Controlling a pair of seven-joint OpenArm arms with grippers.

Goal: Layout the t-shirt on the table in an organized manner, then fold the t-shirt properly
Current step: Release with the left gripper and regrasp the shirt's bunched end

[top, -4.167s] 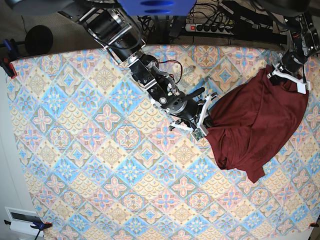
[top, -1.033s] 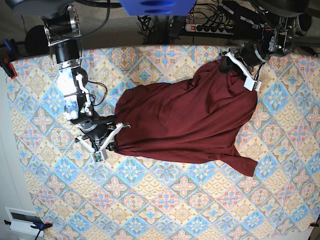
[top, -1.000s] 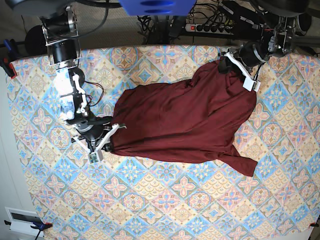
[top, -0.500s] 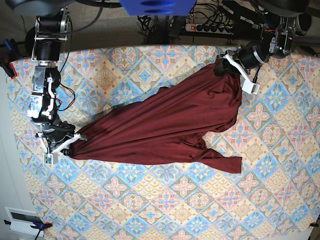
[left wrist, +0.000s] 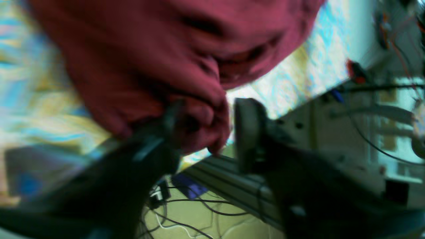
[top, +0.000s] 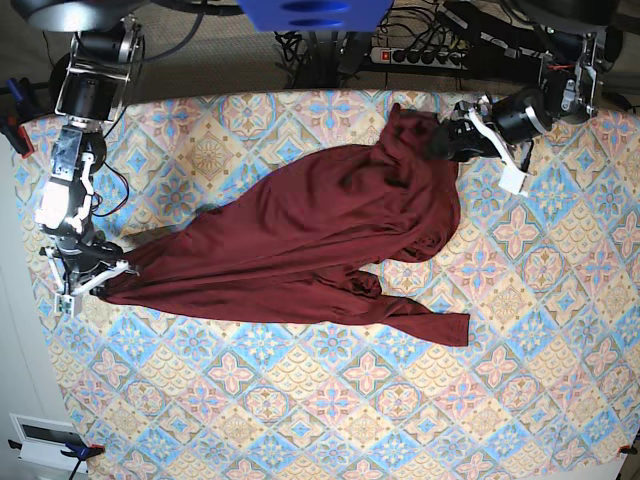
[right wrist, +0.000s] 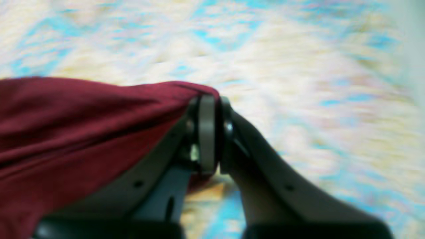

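Table [top: 300, 420] bears spread t-shirt [top: 300, 240].

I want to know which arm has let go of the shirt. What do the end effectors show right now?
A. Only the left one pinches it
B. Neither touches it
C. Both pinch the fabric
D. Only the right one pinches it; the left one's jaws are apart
D: the right end effector is clamped on the t-shirt edge, while the left end effector stands open around bunched fabric.

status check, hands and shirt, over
Right hand shut on shirt edge. Left hand open, jaws apart, shirt bunched between them. Shirt stretched across the table, still creased. Nothing in the way.
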